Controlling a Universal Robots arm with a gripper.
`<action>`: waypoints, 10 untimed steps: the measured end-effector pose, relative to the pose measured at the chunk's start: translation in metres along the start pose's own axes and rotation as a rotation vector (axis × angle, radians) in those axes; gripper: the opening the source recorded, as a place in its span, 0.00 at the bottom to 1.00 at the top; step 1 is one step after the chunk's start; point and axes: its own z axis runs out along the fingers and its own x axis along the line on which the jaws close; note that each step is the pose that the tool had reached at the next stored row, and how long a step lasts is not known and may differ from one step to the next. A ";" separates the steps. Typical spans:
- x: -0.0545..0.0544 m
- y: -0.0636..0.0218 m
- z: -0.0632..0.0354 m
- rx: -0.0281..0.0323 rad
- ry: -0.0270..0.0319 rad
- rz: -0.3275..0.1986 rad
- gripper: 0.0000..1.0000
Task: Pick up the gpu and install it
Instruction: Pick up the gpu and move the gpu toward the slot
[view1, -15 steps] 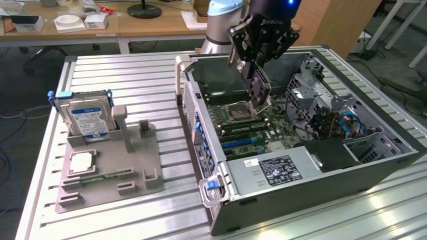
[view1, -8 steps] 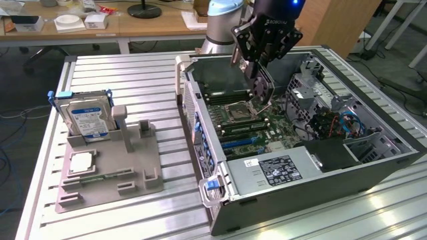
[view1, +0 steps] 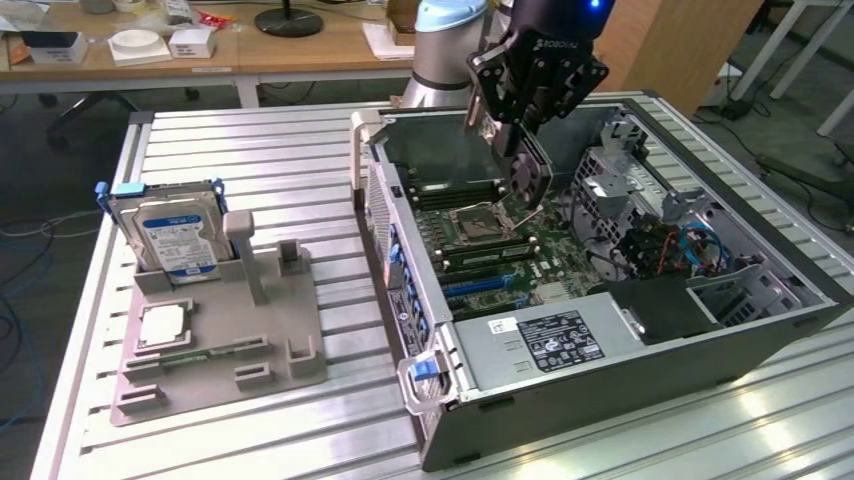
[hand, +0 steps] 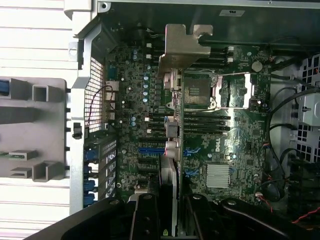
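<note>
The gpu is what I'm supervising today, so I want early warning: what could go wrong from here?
1. The gpu, shut in the claw, hangs over the cpu socket and memory slots, not the blue slot. Lowered here, it might strike them.
2. Its black fan shroud appears to be the end nearest the motherboard, so it could scrape components.
3. It looks tilted in the exterior view, so it may seat crooked.

You see the gripper (hand: 170, 212) clamped on the gpu (hand: 170, 175), held edge-on over the green motherboard (hand: 235, 150) inside the open computer case (hand: 85, 100). A grey holder tray (hand: 30, 125) lies outside the case.
</note>
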 end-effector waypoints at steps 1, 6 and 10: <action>0.000 0.0000 0.0000 0.0000 0.0000 0.000 0.26; 0.000 0.0000 0.0000 0.0000 0.0000 0.000 0.26; 0.000 0.0000 0.0000 0.0000 0.0000 0.000 0.26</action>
